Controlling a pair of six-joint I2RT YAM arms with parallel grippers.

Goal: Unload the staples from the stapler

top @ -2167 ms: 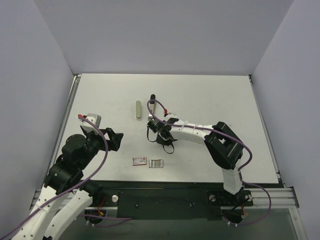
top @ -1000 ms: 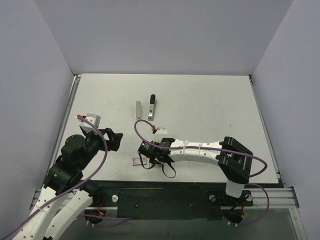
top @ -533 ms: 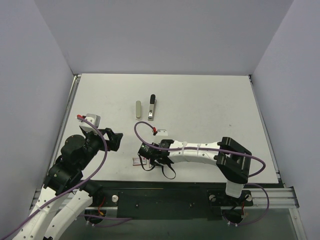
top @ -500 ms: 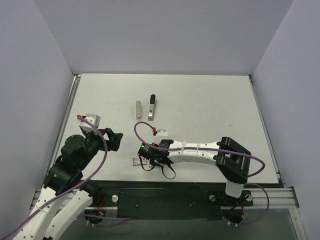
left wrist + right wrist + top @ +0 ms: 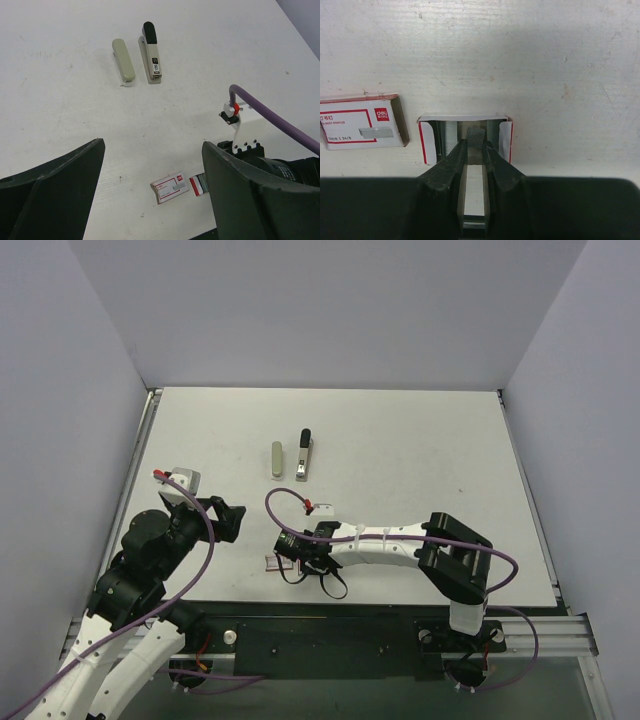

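Right gripper (image 5: 475, 143) holds still, pinching a staple strip (image 5: 474, 192); left gripper (image 5: 152, 150) gapes wide; stapler (image 5: 151, 60) lies in two bars, pale and black-silver.

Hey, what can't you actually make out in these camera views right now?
Top view: right gripper, pinching a staple strip, covers the staple tray.
Stapler's inner bar: any staples left inside are too small to see, top and left wrist views.
Box sleeve: print cut off by the right wrist view's left edge.
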